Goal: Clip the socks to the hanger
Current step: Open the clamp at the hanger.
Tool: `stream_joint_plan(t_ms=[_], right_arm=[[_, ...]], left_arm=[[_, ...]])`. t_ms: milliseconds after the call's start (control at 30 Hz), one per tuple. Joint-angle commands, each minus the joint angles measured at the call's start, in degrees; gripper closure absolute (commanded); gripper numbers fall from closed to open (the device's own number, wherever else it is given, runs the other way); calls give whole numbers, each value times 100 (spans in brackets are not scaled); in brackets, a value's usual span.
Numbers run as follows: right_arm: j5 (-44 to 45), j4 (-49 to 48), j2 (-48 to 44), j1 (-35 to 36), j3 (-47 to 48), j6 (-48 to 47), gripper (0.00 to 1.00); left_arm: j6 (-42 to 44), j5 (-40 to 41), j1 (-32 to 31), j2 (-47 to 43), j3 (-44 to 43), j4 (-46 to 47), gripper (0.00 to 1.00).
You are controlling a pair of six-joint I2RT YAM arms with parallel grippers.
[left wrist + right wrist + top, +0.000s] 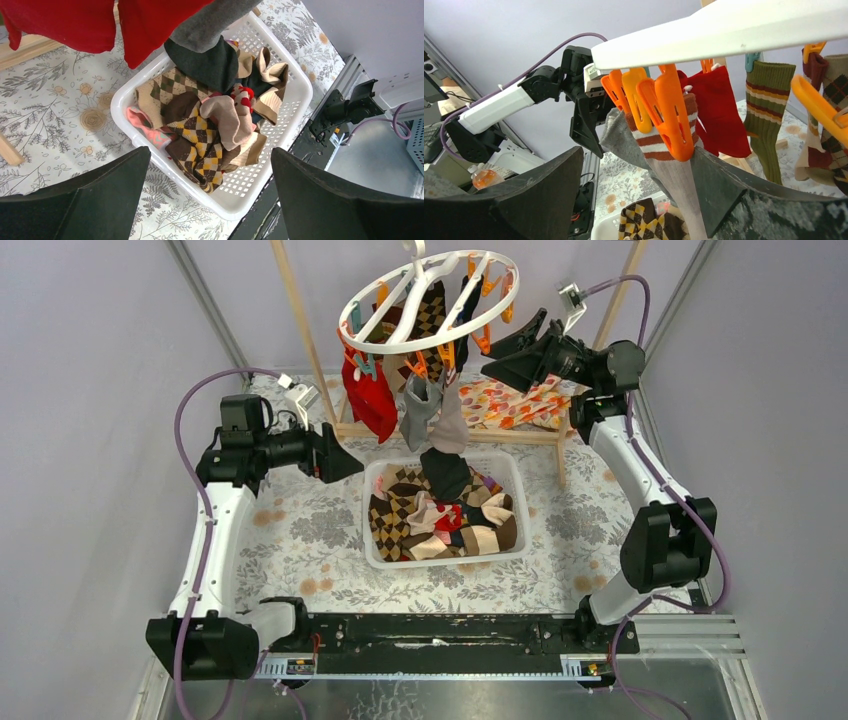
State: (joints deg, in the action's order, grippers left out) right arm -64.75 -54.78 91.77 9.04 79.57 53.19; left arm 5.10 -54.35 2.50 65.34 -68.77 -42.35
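Several socks (372,395) already hung clipped to the hanger (400,340) at the far side of the bench (300,530), red, grey, argyle and striped among them. You had a heap of socks (200,130) left in the white basket (295,95) beneath. Your left pincer (340,462) hovered released and empty just left of the basket. Your right pincer (638,150) stood released at an empty orange clip (671,120). I judged you roughly halfway.

The basket (440,558) sits mid-counter (300,530), loose socks (440,515) heaped in it. The hanger (400,343) hangs above and behind it, clipped socks (370,395) dangling beneath. The left gripper (345,460) is left of the basket; the right gripper (506,355) is just right of the hanger, above a cloth (510,400).
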Motion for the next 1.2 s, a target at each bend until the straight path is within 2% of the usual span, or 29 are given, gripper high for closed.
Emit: stream_joint_plan(t_ms=[0, 200, 400, 567, 733, 967, 1067, 1167], right_arm=[[-202, -821, 80, -128, 344, 587, 14], [-88, -1415, 377, -128, 528, 1097, 15], [37, -2074, 575, -130, 682, 1764, 27], [185, -2140, 566, -122, 618, 1818, 34], [252, -1829, 525, -33, 612, 1537, 38], [329, -872, 367, 154, 573, 701, 50], [474, -677, 303, 190, 519, 494, 60], [652, -495, 241, 216, 524, 310, 74]], left_arm=[[53, -211, -72, -96, -210, -78, 1], [-13, -234, -108, -100, -324, -81, 1], [-42, -201, -114, -150, -353, -80, 1], [-70, -198, -118, -177, -417, -80, 1], [-88, -199, -119, -196, -458, -80, 1], [-114, -201, -118, -269, -466, -85, 1], [-116, -193, -118, -293, -464, -81, 1], [-119, -177, -124, -319, -492, -81, 1]])
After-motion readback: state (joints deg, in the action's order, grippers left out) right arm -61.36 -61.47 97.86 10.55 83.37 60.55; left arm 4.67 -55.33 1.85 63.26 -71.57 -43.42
